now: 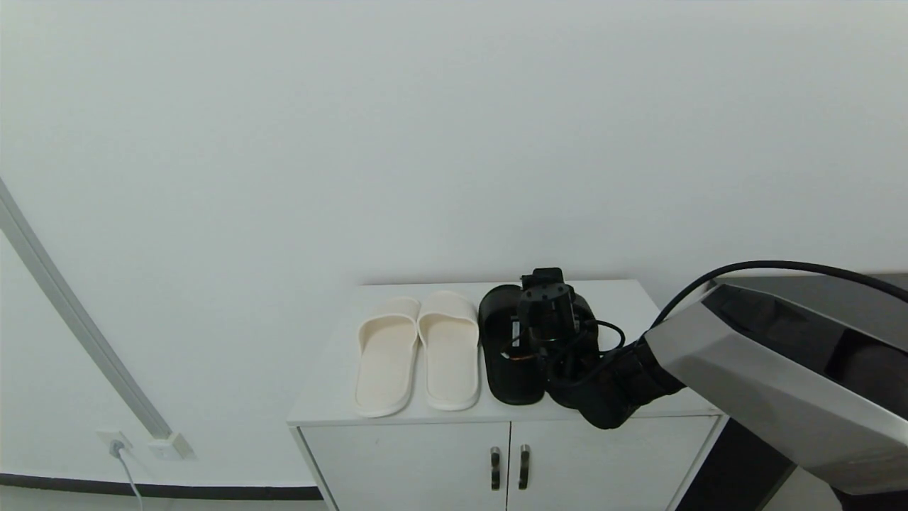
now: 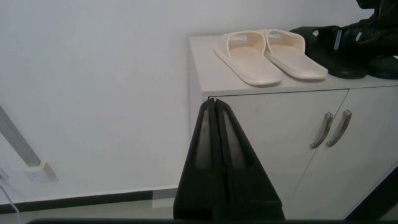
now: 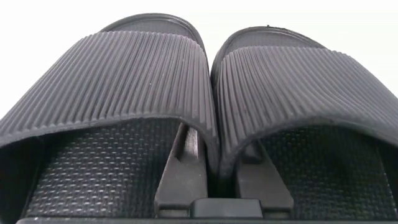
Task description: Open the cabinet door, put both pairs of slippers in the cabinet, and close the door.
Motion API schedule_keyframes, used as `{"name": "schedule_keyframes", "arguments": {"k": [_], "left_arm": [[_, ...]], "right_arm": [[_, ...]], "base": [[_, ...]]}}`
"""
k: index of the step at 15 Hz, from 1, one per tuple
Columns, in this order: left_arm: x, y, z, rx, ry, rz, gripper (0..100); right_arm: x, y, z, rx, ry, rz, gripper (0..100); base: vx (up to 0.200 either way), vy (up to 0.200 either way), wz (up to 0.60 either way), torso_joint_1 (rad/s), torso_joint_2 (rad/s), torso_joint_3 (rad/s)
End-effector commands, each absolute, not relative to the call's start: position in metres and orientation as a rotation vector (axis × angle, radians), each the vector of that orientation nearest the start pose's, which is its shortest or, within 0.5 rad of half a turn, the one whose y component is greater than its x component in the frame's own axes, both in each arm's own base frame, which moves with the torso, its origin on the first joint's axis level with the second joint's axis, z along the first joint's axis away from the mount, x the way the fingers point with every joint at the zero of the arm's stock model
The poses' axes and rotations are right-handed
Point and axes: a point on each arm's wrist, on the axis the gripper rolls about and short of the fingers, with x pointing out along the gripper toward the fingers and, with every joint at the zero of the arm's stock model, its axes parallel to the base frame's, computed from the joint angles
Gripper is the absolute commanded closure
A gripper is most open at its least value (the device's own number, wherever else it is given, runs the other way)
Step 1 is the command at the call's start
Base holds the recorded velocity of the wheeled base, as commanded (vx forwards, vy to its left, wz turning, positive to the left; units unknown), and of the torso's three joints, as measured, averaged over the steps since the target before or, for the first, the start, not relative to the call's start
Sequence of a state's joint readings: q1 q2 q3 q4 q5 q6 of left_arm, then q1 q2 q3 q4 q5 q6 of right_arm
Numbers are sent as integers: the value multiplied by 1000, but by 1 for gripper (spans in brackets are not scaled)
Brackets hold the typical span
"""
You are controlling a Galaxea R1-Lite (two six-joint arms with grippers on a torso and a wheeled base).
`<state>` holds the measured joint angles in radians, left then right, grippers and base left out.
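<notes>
Black slippers [image 1: 501,376] in pinch of right pincer [image 3: 217,155], near front edge of cabinet top [image 1: 325,399].

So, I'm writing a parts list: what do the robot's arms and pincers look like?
The right arm has a faceted silver-grey shell with a glossy black panel, a black wrist and a looping black cable. The left pincer and right pincer have flat matte-black fingers.

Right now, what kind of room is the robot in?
Probably a home entryway, or a room set up like one. A white cabinet with shut doors stands against a bare wall, white slippers and black slippers lined up on top, a wall socket near the floor.
</notes>
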<state>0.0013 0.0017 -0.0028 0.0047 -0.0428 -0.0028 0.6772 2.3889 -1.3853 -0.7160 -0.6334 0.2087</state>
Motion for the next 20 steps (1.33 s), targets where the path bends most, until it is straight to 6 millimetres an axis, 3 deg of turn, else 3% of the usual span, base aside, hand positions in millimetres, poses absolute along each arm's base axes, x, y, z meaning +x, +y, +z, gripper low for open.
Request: {"name": "schedule_keyframes", "arguments": {"k": [1,4,7,9,10,11,12,13,14,16,20], "left_arm": [[-23,-1,76,-3,3,-41,100],[-23,-1,76,-3,2,-41,100],[-23,-1,76,-3,2,-41,100],[-23,-1,76,-2,2,-41,100],[-23,-1,76,-3,2,-41,100],[-23,-1,76,-3,2,-41,100],[-23,-1,76,-3,2,-41,100],[-23,-1,76,-3,2,-41,100],[-23,-1,76,-2,3,-41,100],[-23,-1,76,-3,2,-41,100],[-23,-1,76,-3,2,-41,100]], "right_arm": [[372,283,83,45,212,22,100],[356,270,110,45,195,24,100],[318,249,140,21,198,88,100],[278,234,155,17,224,239,100],[268,230,157,16,232,282,100],[232,220,166,17,249,418,100],[232,220,166,17,249,418,100],[194,199,175,21,256,565,100],[179,186,176,7,264,649,100],[163,173,175,-20,290,784,100],[158,169,162,-45,355,816,100]], "base": [[0,0,0,0,0,0],[0,0,0,0,0,0],[0,0,0,0,0,0],[0,0,0,0,0,0],[0,0,0,0,0,0],[0,0,0,0,0,0],[0,0,0,0,0,0],[0,0,0,0,0,0],[0,0,0,0,0,0],[0,0,0,0,0,0],[0,0,0,0,0,0]]}}
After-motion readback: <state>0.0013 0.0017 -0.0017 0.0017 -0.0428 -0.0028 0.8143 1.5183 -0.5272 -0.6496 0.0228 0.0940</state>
